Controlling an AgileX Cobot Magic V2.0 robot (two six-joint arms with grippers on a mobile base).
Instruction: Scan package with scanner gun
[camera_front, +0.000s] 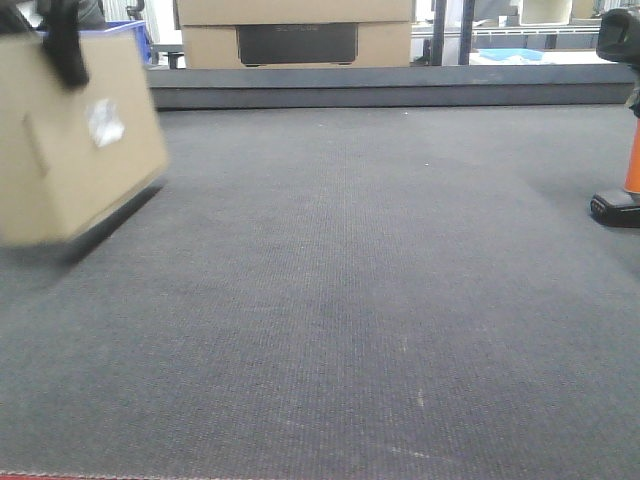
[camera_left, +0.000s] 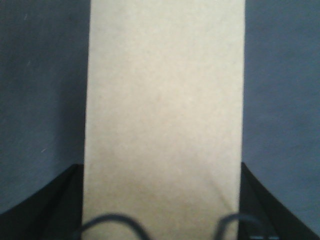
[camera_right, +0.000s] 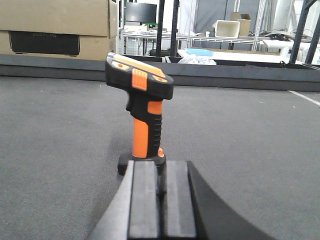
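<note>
The package (camera_front: 70, 140) is a tan cardboard box with a white sticker (camera_front: 104, 122). It is tilted, blurred and off the mat at the far left. My left gripper (camera_left: 162, 172) is shut on the package (camera_left: 165, 100), with a black finger (camera_left: 65, 200) against each side and one finger (camera_front: 65, 45) showing over its top. The scanner gun (camera_right: 145, 115) stands upright on its black foot, and it sits at the right edge (camera_front: 633, 160) in the front view. My right gripper (camera_right: 161, 170) is held level above the mat, pointing toward the scanner gun but short of it, shut with nothing between the pads.
A wider cardboard box with a dark panel (camera_front: 296, 40) stands behind the raised back ledge (camera_front: 400, 88). A blue bin (camera_front: 135, 35) is beside it. Metal shelving and a white table (camera_right: 240, 47) lie beyond. Grey mat (camera_front: 340, 300) stretches between package and scanner.
</note>
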